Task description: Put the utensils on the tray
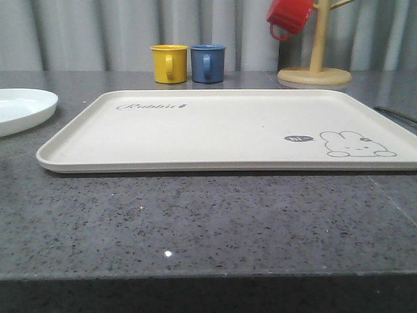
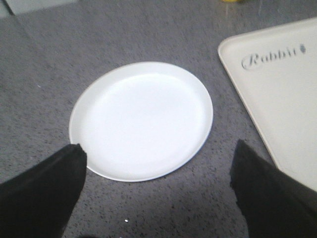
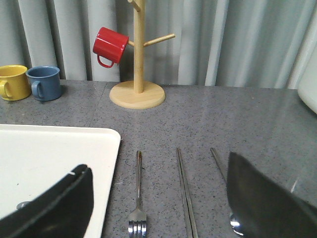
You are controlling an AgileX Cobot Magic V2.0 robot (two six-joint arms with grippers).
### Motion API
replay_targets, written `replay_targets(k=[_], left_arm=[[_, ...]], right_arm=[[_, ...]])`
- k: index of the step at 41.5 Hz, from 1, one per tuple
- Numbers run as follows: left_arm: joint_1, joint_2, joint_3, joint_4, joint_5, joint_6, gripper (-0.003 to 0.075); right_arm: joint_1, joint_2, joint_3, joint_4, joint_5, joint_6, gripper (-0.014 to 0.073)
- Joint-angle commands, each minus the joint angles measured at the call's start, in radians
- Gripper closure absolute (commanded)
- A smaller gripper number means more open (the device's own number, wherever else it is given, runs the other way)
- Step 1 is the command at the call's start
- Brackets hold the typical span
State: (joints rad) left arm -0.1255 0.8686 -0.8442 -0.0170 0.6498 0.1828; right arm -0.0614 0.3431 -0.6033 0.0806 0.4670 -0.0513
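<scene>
On the far left of the grey speckled tabletop [image 1: 195, 215], the white plate [image 1: 19, 109] lies flat, cut off by the front view's edge so that less than half of it shows. From the left wrist view the whole plate is seen, bare, just beside the tray's corner without touching it; the left gripper [image 2: 158, 193] hangs above its near rim with jaws spread wide and nothing between them, though both dark fingers [image 2: 42, 191] are cropped by the frame.

Next comes the cream tray [image 1: 215, 127], flat and with nothing on it, script lettering near its far left corner and a line-drawn bunny at the near right; its right end runs out of the front view. Behind it stand the yellow mug [image 1: 169, 63] and the blue mug [image 1: 208, 63], close together. Farther right, the red mug [image 1: 289, 15] hangs on the wooden mug tree [image 1: 315, 65], whose top is cut off.

Right of the tray, on the bare tabletop, the fork [image 3: 138, 198], the chopsticks [image 3: 185, 196] and the spoon [image 3: 228, 198] lie side by side, apart from each other. The right gripper [image 3: 158, 198] hovers over them, jaws wide and holding nothing. Its one finger covers part of the spoon's handle, and the spoon's bowl and the chopsticks' near ends are cropped.
</scene>
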Motion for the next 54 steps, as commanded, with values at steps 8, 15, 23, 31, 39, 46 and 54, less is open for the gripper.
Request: replay_targets(k=[8, 15, 23, 31, 39, 46, 54], left_arm=[[-0.117, 0.289, -0.26, 0.002, 0.206, 0.06, 0.0155], [-0.13, 0.461, -0.379, 0.022, 0.341, 0.076, 0.0155], [-0.13, 0.605, -0.464, 0.064, 0.407, 0.078, 0.0155], [-0.13, 0.689, -0.477, 0.064, 0.392, 0.078, 0.0155], [-0.13, 0.732, -0.477, 0.064, 0.358, 0.078, 0.0243], [-0.13, 0.759, -0.477, 0.064, 0.356, 0.078, 0.0333], [-0.13, 0.766, -0.477, 0.064, 0.356, 0.078, 0.0394]], right_arm=[[-0.006, 0.016, -0.036, 0.007, -0.081, -0.007, 0.0012], [-0.006, 0.016, -0.036, 0.007, -0.081, -0.007, 0.0012], [-0.006, 0.016, -0.036, 0.007, -0.079, -0.007, 0.0012], [-0.006, 0.016, -0.036, 0.007, -0.078, -0.007, 0.0012], [-0.006, 0.016, -0.036, 0.007, -0.071, -0.007, 0.0012], [-0.006, 0.016, -0.036, 0.007, -0.071, -0.007, 0.0012], [-0.006, 0.016, -0.036, 0.007, -0.071, -0.007, 0.0012]])
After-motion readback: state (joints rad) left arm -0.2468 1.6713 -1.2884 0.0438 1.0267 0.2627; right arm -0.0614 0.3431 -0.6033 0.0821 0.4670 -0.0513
